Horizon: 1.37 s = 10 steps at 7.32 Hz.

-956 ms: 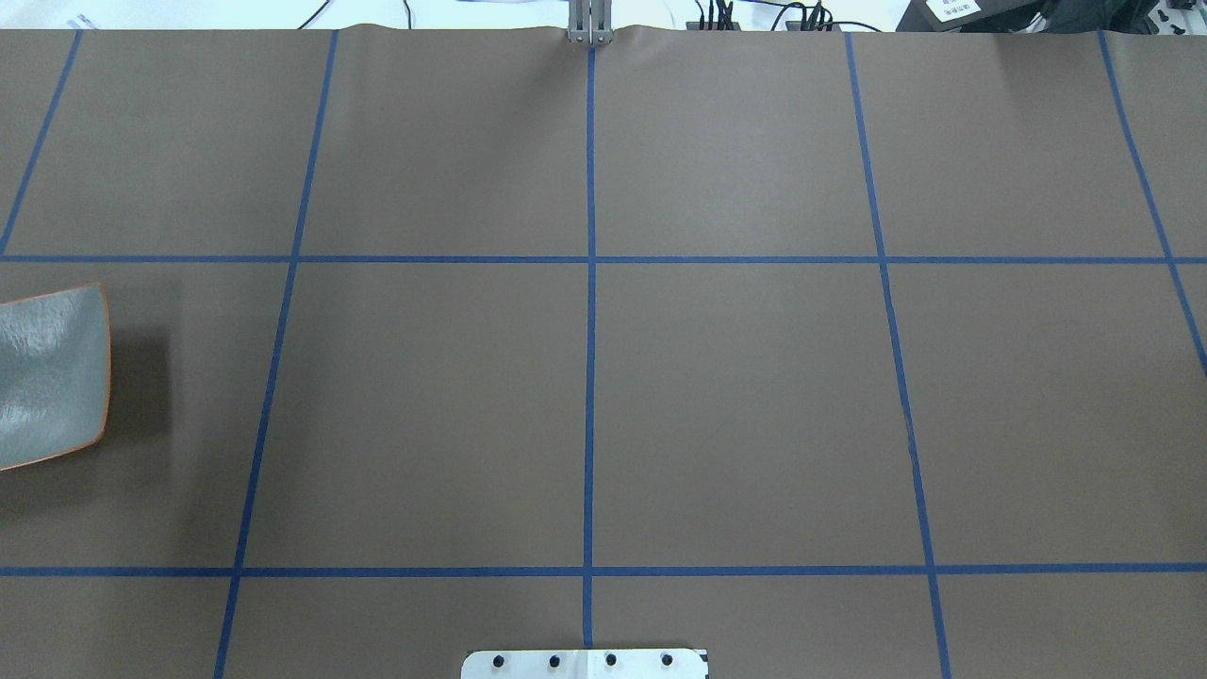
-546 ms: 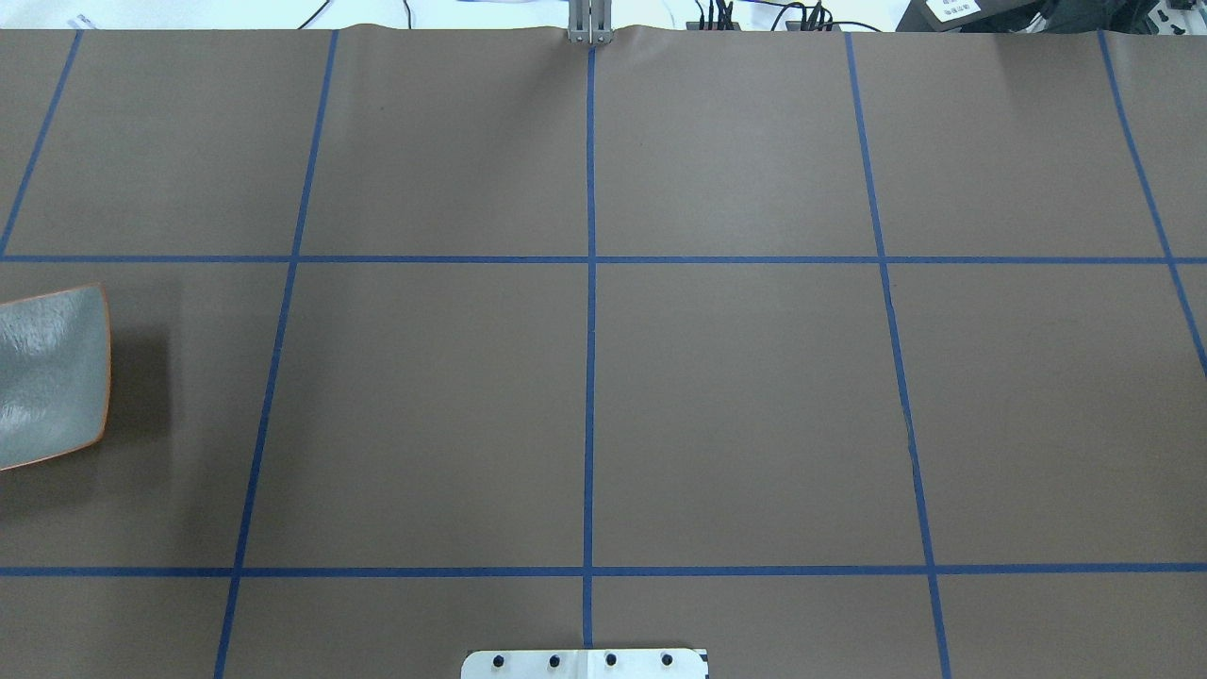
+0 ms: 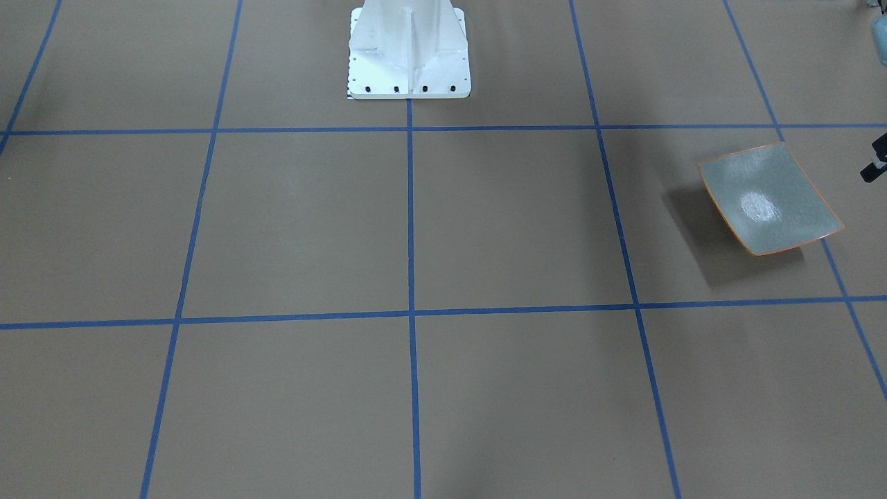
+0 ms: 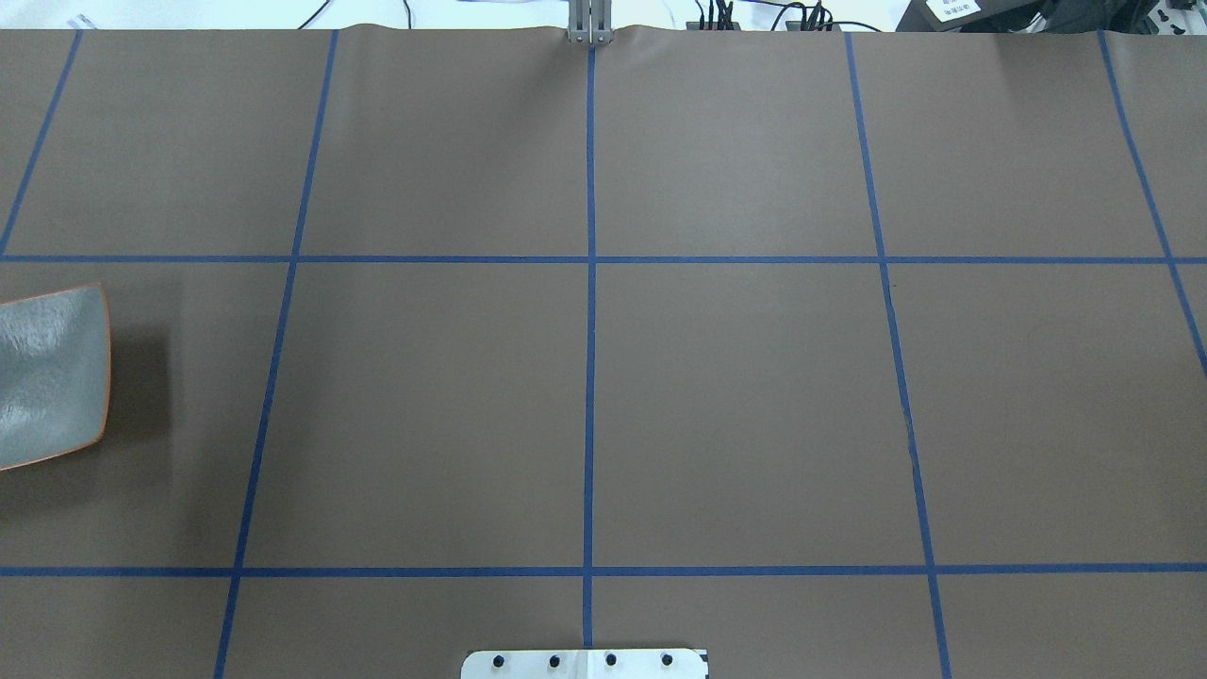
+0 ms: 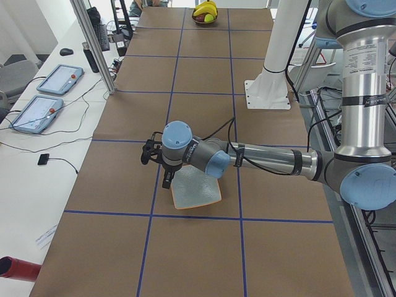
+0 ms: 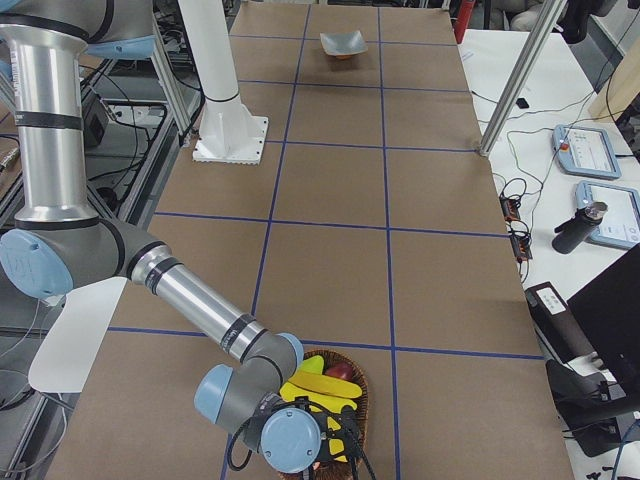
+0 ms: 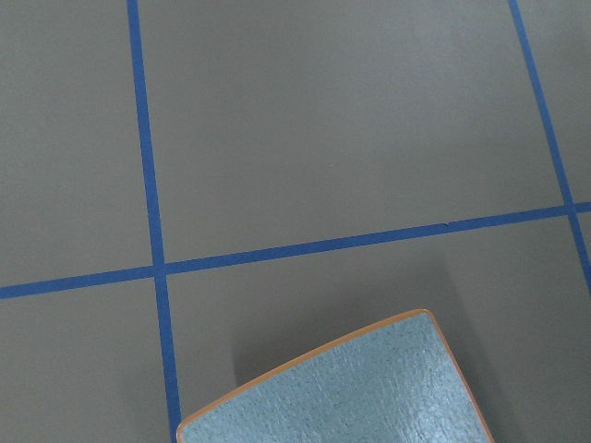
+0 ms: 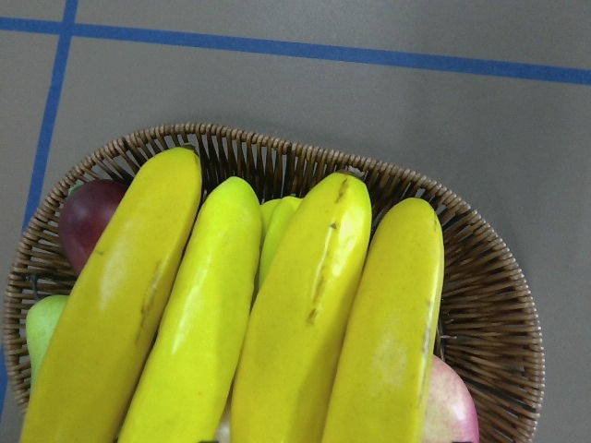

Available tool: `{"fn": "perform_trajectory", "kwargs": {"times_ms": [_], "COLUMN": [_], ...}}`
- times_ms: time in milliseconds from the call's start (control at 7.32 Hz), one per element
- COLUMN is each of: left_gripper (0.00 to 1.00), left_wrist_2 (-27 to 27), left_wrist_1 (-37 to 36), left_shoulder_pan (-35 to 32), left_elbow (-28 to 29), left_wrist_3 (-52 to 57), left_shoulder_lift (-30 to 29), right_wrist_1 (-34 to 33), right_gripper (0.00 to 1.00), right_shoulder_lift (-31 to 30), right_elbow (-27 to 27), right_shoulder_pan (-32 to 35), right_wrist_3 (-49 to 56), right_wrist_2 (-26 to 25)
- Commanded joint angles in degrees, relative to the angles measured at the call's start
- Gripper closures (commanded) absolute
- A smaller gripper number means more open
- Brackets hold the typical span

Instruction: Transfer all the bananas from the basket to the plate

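Four bananas (image 8: 305, 305) lie in the basket (image 8: 499, 295), the plate (image 3: 766, 197) well apart from it. Glossy and smooth, they probably slip; gripping an outer one mid-body seems safest. The right hand (image 6: 345, 432) above the basket is open.

Silver arms (image 5: 266, 162) with pale-blue joint caps (image 5: 179, 133)

Overhead and front views face each other, sharing the plate (image 3: 769, 201). Wrist cameras look down close, side views lengthwise.
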<state>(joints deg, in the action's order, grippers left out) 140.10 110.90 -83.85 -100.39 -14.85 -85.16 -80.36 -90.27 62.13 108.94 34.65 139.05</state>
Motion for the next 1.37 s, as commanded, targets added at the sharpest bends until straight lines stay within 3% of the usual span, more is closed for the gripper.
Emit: {"fn": "perform_trajectory", "kwargs": {"times_ms": [0,683,1229], "left_gripper": [0.00,0.00,0.00], "left_wrist_2": [0.0,0.0,0.0], "left_wrist_1": [0.0,-0.1,-0.1], "left_shoulder_pan": [0.0,0.0,0.0], "left_elbow": [0.1,0.2,0.1], "left_wrist_3": [-0.1,-0.1,-0.1], "left_shoulder_lift": [-0.2,-0.3,-0.4], "right_wrist_1": [-0.1,-0.1,-0.1], "right_gripper": [0.15,0.17,0.30], "right_shoulder_lift": [1.6,1.7,1.3], "right_elbow": [-2.9,-4.8,-4.9], "right_shoulder_pan": [0.0,0.1,0.1], "right_wrist_3": [1.5,0.9,1.0], "right_wrist_2": [0.0,0.3,1.0]}}
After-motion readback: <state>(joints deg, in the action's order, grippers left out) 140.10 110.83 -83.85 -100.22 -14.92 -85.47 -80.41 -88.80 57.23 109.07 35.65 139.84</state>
